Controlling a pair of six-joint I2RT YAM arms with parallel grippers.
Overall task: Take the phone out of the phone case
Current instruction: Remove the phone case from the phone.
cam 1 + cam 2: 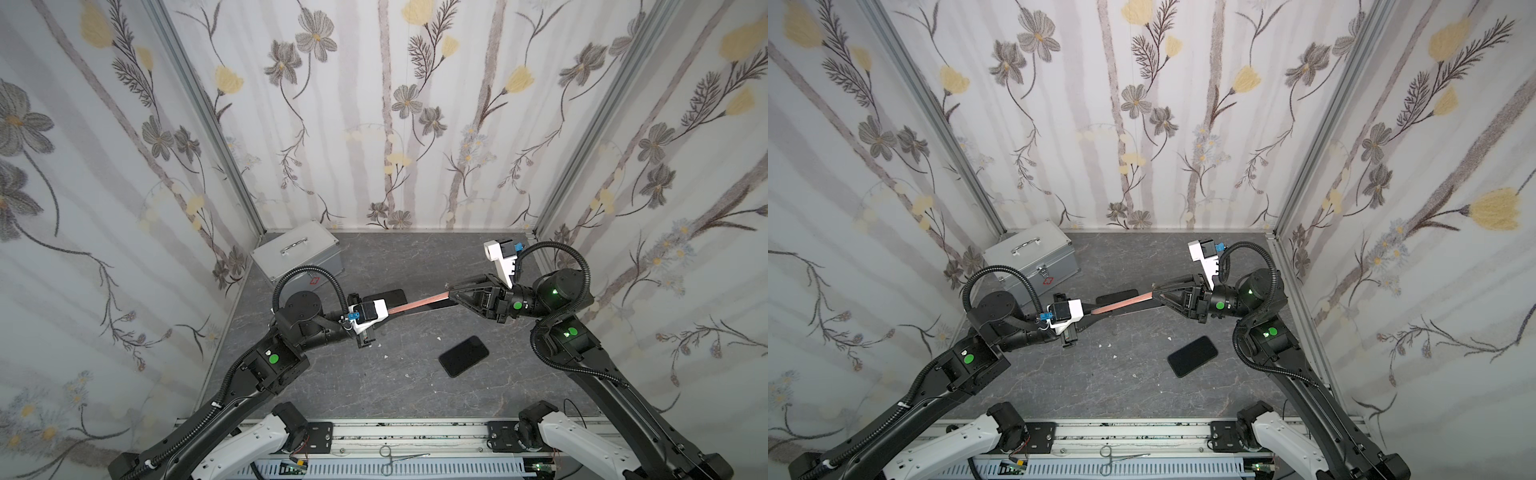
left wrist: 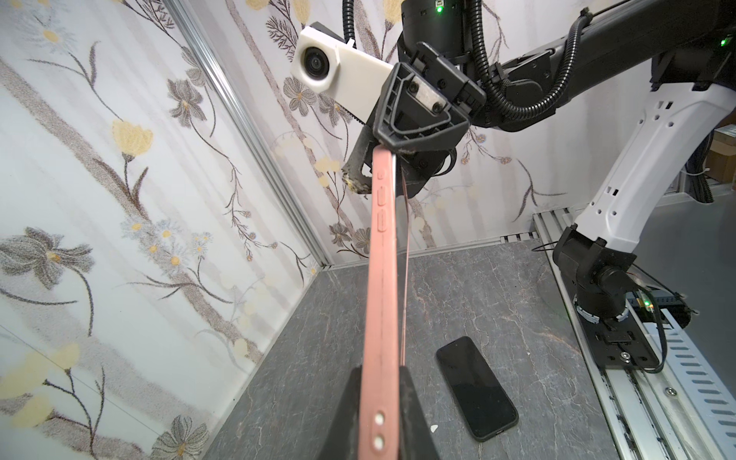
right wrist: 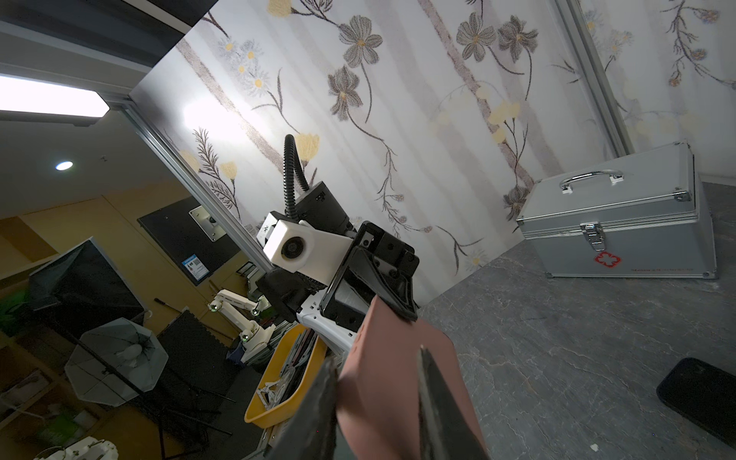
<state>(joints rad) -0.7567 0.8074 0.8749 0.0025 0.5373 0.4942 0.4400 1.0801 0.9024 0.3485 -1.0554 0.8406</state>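
Observation:
A pink phone case (image 1: pixel 417 302) (image 1: pixel 1125 302) hangs edge-up above the table, spanning the gap between both arms. My left gripper (image 2: pixel 380 370) is shut on one end, its fingers flat against the case's two faces (image 2: pixel 382 278). My right gripper (image 3: pixel 376 354) (image 1: pixel 449 293) is part open around the other end, one finger on each side of the pink back (image 3: pixel 398 358). The phone shows as a glossy black face (image 3: pixel 344 296) at the left gripper's end and as a dark strip under the pink edge (image 1: pixel 434 306). In the top views the wrist camera hides the left gripper's fingers.
A loose black phone (image 1: pixel 463 355) (image 2: pixel 476 388) lies flat on the grey table below the right arm. Another dark flat device (image 1: pixel 388 296) lies behind the held case. A silver carry box (image 1: pixel 297 253) stands at the back left corner. Papered walls close three sides.

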